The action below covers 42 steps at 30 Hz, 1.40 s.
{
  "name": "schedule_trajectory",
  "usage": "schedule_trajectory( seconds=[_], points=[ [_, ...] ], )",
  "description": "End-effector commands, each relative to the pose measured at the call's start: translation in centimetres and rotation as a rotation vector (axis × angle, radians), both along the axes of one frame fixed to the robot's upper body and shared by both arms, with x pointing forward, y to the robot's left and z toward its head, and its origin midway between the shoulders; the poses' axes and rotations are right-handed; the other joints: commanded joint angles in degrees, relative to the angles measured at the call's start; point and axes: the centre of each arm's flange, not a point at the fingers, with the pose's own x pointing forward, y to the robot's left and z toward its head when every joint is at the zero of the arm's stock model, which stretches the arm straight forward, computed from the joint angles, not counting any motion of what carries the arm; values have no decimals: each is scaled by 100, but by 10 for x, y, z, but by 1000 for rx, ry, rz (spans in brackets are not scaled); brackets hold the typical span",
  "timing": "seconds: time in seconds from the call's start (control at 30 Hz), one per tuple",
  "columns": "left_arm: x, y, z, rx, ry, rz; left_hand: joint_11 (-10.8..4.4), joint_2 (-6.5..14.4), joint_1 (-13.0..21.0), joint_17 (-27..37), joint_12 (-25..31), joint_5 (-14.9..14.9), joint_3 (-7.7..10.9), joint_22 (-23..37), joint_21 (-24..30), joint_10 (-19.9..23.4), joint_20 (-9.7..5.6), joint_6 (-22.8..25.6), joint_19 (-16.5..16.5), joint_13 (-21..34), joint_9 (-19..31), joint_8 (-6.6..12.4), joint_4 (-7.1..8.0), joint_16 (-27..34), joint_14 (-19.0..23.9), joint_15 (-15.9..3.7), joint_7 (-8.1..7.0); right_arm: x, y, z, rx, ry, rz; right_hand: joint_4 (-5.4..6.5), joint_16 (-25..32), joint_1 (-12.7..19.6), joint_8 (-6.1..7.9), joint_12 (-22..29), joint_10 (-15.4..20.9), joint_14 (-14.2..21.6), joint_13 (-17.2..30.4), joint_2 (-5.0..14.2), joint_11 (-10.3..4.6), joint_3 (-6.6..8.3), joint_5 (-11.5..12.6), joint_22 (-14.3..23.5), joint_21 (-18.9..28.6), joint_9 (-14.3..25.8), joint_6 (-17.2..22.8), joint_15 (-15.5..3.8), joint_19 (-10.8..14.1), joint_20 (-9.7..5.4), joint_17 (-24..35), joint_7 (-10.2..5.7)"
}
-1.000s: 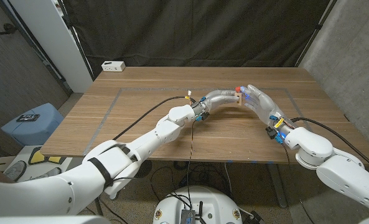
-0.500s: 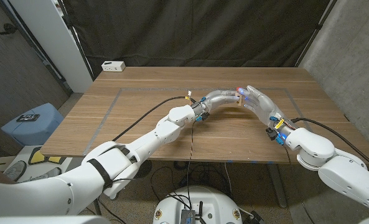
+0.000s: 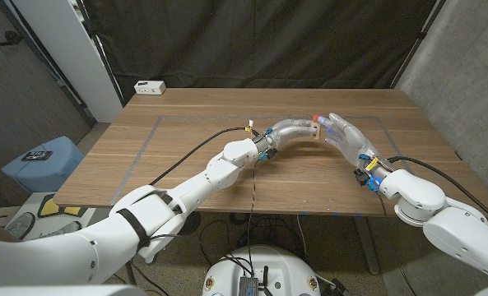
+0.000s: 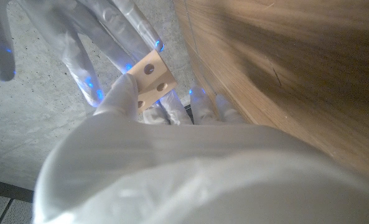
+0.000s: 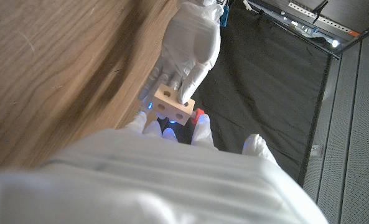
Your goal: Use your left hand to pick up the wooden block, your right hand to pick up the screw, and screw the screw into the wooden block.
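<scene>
My left hand holds the small wooden block above the far middle of the table. The block's holed face shows in the left wrist view and the right wrist view. My right hand meets it from the other side, its fingertips right at the block. A red screw head peeks out at the block's top, and it shows between my right hand's fingertips, not pinched. The screw's shaft is hidden. The left hand grips the block from the left.
The wooden table has faint tape lines. A white power strip lies at its far left corner. A black curtain hangs behind, and a blue stool stands off the table's left side.
My right hand has shifted slightly to the right. The left hand and block stay in place.
</scene>
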Motion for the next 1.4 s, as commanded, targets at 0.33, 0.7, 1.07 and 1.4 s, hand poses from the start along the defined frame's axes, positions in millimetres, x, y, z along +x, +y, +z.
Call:
schedule_trajectory(
  seconds=[0.33,0.7,1.07,1.4],
  points=[
    [1,-1,4,7,-5,-7,12,40,21,13,49,47,15,34,40,34,4,172,17,9,31,43,25,35,50,-134,104,7,-14,7,5,-13,-27,-22,10,14,-12,30,-509,-726,16,55,-29,46,8,14,25,14,-43,8,27,-18,14,50],
    [1,1,4,8,-4,-5,14,40,8,13,48,46,13,34,41,32,8,172,18,9,31,43,32,34,51,-135,109,18,-16,11,-3,-10,-17,-13,-4,-6,-52,2,-583,-769,16,42,-21,37,5,14,18,12,-201,17,14,-9,20,56],
    [0,1,4,10,-7,-6,14,44,15,12,50,47,18,34,42,34,10,167,20,9,31,40,27,35,54,-135,105,28,-10,12,-1,-13,15,24,-17,-70,-72,-21,-670,-840,17,15,-4,8,2,15,3,11,-353,31,-30,10,40,92],
    [-2,1,2,9,-6,-5,20,48,12,13,49,47,19,34,40,33,15,162,17,9,31,38,29,33,49,-129,107,33,-6,15,-10,-19,32,50,-14,-108,-61,-22,-690,-854,17,9,0,-6,4,16,-5,10,-378,40,-60,13,50,93]
  ],
)
